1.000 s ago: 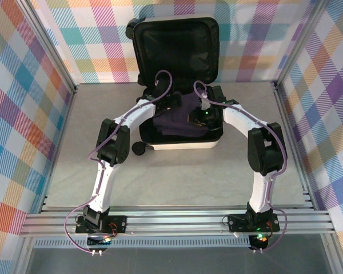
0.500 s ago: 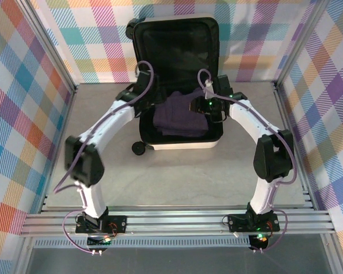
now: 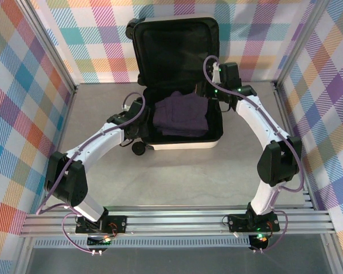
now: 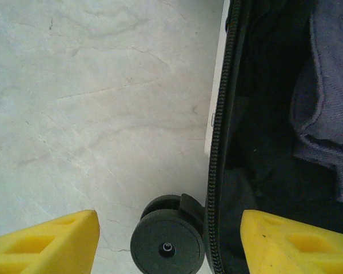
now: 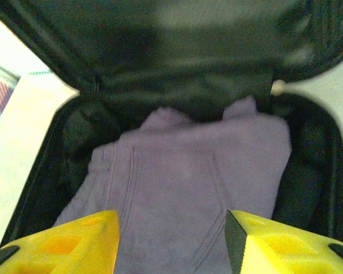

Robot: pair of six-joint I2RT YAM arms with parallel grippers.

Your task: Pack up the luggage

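The white luggage [image 3: 183, 144] lies open at the back of the table, its black-lined lid [image 3: 174, 45] standing upright. A folded purple garment [image 3: 180, 114] lies in the lower half. My left gripper [image 3: 132, 118] is open just outside the case's left side, straddling the zipper seam [image 4: 219, 142] and hovering above a black wheel [image 4: 167, 244]. My right gripper [image 3: 221, 90] hangs open over the case's right rear corner and holds nothing. Its yellow fingers [image 5: 63, 242] frame the purple garment [image 5: 188, 182] from above.
Checked fabric walls and aluminium posts [image 3: 57, 63] close in the table on three sides. Bare grey tabletop [image 3: 177, 177] stretches from the case to the arm bases. A metal rail [image 3: 171, 220] runs along the near edge.
The left gripper has left the inside of the case. The left arm swung out to the case's left side, and the right arm drew back to its right rear corner. The purple garment stays inside.
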